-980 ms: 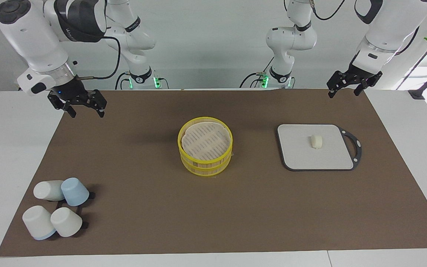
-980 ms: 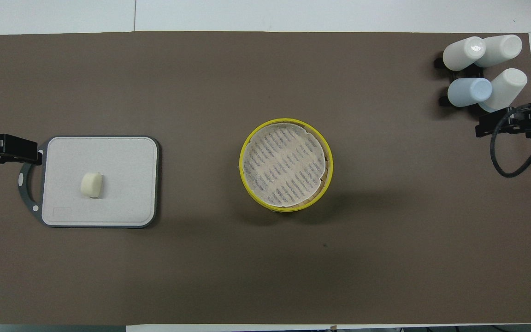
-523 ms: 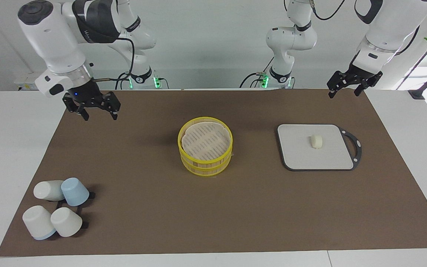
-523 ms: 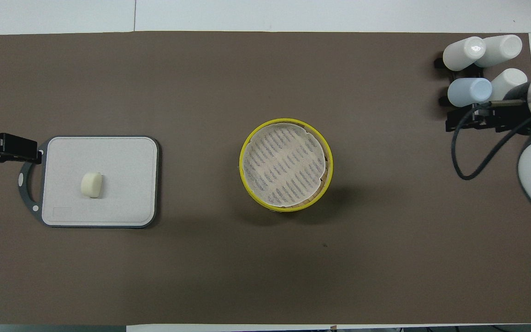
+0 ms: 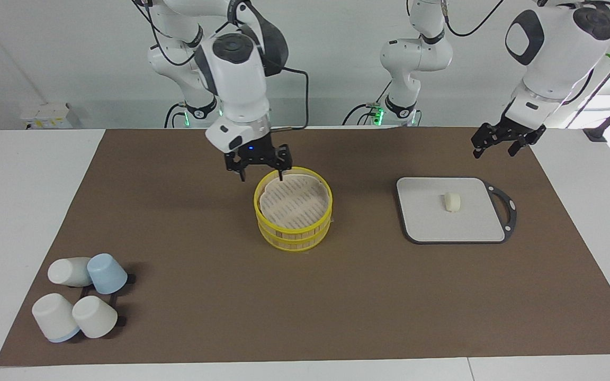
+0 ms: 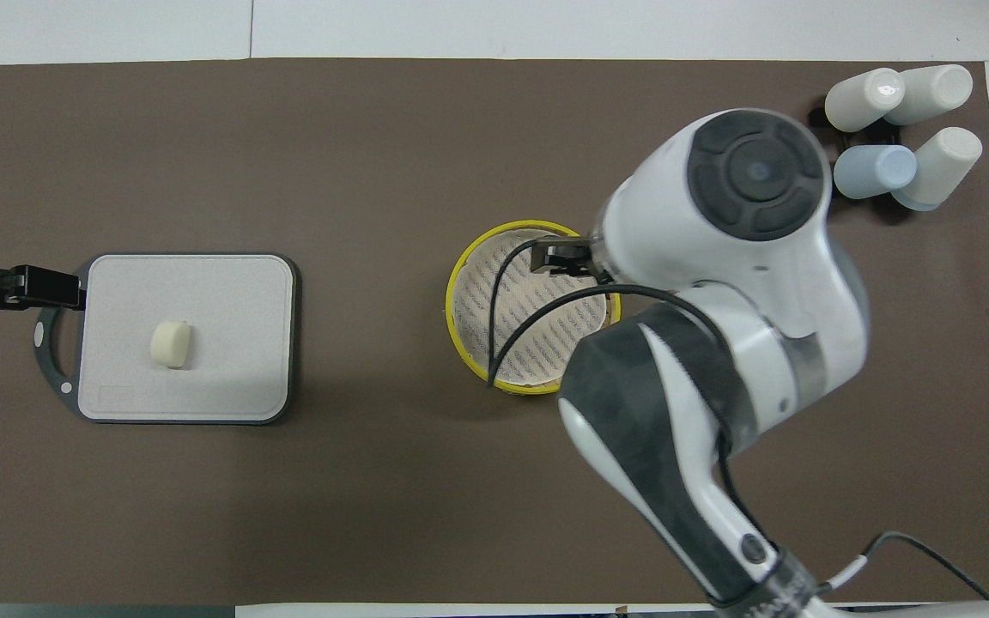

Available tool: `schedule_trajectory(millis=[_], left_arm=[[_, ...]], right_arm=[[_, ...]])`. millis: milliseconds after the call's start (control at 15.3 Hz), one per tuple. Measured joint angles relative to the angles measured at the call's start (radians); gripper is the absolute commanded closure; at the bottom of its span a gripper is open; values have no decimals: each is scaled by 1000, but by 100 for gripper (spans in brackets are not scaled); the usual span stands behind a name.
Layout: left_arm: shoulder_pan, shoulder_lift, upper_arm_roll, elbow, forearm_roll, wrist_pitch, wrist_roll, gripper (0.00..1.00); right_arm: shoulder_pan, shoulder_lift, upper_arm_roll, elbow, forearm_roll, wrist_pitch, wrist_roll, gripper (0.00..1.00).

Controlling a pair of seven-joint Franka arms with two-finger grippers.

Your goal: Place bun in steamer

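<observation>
Your right gripper point(image 5: 259, 170) hangs with its fingers spread wide and empty, over the side of the steamer point(image 5: 293, 214) away from the robots, the fingertips well above the yellow edge. A pale paper liner lies in the open steamer, below that gripper, and the likely next step is picking up the bun. The risk here: a descent this close to the rim could land a fingertip on the yellow edge rather than around it, tipping or shoving the whole basket across the brown surface point(image 5: 337, 296). A shallow bite could also let the bun slip and drop askew.

Toward the left arm's end, the bun point(image 5: 452, 201) rests on the grey board point(image 5: 432, 225), well apart from the steamer. Your left gripper point(image 5: 501, 142) hovers, open and holding nothing, above the surface by the board's handle end, with the bun below and to the right of it. The soft bun may squash or roll if pinched off-centre.
</observation>
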Motion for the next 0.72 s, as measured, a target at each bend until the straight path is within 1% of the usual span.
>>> schedule_trajectory(millis=[131, 327, 392, 523, 588, 654, 719], left_arm=[[16, 4, 3, -114, 0, 125, 25, 0], [14, 30, -7, -271, 0, 328, 26, 0], [11, 45, -10, -302, 0, 369, 26, 0], [0, 82, -15, -333, 0, 427, 26, 0], [-6, 102, -16, -340, 0, 454, 28, 0], [-8, 119, -19, -351, 0, 480, 36, 0], [-8, 131, -20, -367, 0, 505, 51, 2]], right_arm=[[80, 62, -1, 31, -32, 40, 79, 0], [150, 141, -2, 43, -69, 86, 161, 2], [163, 165, -2, 44, -73, 120, 190, 3], [174, 205, -2, 47, -75, 173, 220, 5], [180, 220, -2, 50, -75, 186, 229, 11], [187, 233, -2, 51, -76, 197, 245, 28], [196, 242, -2, 52, -78, 211, 261, 60]])
